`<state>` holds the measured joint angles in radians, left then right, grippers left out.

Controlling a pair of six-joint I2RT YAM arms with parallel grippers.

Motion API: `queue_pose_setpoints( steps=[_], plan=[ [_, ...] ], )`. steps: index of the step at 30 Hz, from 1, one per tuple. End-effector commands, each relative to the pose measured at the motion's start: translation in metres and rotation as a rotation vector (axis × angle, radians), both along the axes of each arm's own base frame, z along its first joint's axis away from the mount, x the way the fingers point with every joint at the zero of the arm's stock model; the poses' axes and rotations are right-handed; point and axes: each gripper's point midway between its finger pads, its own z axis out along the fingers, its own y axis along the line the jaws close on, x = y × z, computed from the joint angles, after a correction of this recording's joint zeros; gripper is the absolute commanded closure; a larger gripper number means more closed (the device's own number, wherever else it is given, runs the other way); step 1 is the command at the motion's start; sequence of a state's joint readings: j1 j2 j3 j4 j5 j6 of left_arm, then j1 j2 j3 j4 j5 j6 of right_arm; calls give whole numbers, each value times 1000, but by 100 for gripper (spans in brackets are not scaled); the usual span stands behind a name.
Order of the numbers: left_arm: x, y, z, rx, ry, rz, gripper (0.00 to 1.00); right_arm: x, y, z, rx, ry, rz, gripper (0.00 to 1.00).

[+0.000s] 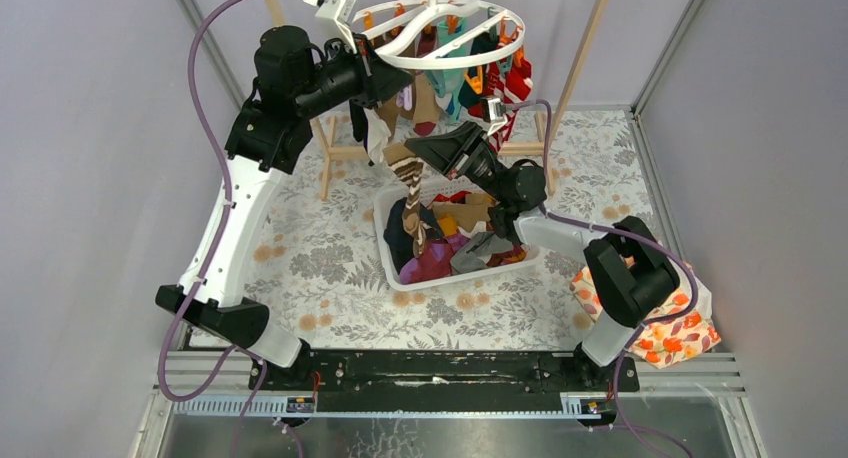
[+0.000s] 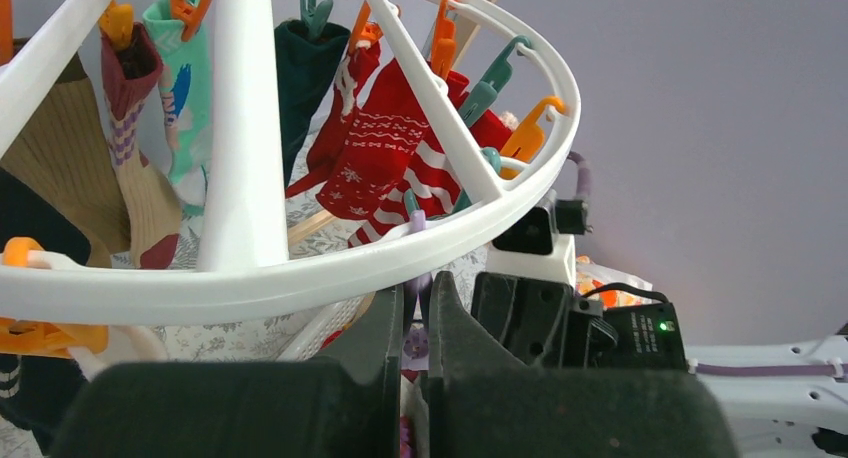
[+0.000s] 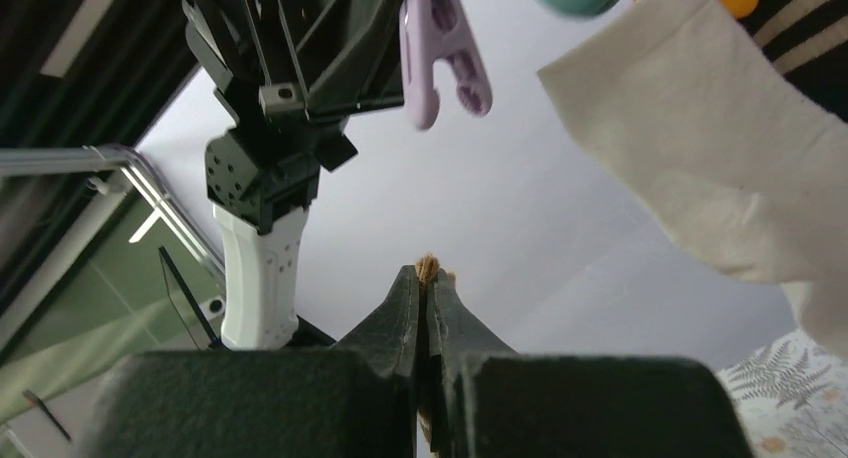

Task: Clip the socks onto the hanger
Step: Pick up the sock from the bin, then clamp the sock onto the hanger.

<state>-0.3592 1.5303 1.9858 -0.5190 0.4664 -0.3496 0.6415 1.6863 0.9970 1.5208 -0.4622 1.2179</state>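
The white ring hanger (image 1: 440,60) hangs at the top centre, with several socks clipped on, among them red-and-white ones (image 2: 390,143). My left gripper (image 2: 417,290) sits just under the ring's rim (image 2: 300,278) and is shut on a lilac clip (image 3: 440,38). Below it, my right gripper (image 3: 427,276) is shut on a brown-and-cream striped sock (image 1: 408,183); a brown tuft of fabric (image 3: 428,266) pokes out above its tips. That sock dangles from the right gripper (image 1: 412,150) down into the basket. A white clipped sock (image 3: 700,128) hangs to the left of the lilac clip.
A white slotted basket (image 1: 450,280) with several loose socks stands mid-table on a floral cloth. A light wooden rack frame (image 1: 335,153) carries the hanger at the back. An orange-patterned bag (image 1: 670,328) lies by the right arm's base. Grey walls close in both sides.
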Motion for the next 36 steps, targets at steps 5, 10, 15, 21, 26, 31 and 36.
queue_pose_setpoints(
  steps=[5,10,15,21,26,31,36],
  plan=[
    [-22,-8,15,-68,-15,-105,100,5,-27,55,244,-26,25,100],
    [-22,-8,17,-80,-12,-112,100,18,-31,53,276,34,30,100],
    [-22,-7,16,-84,-9,-116,100,22,-36,58,289,42,39,100],
    [-20,-6,16,-89,-4,-116,100,25,-39,67,311,42,57,100],
    [-20,-6,15,-94,0,-125,100,24,-39,73,320,31,68,100],
    [-21,-7,15,-99,7,-140,100,26,-38,74,326,36,80,100],
    [-21,-6,16,-100,5,-147,100,26,-37,78,328,29,94,100]
  ],
)
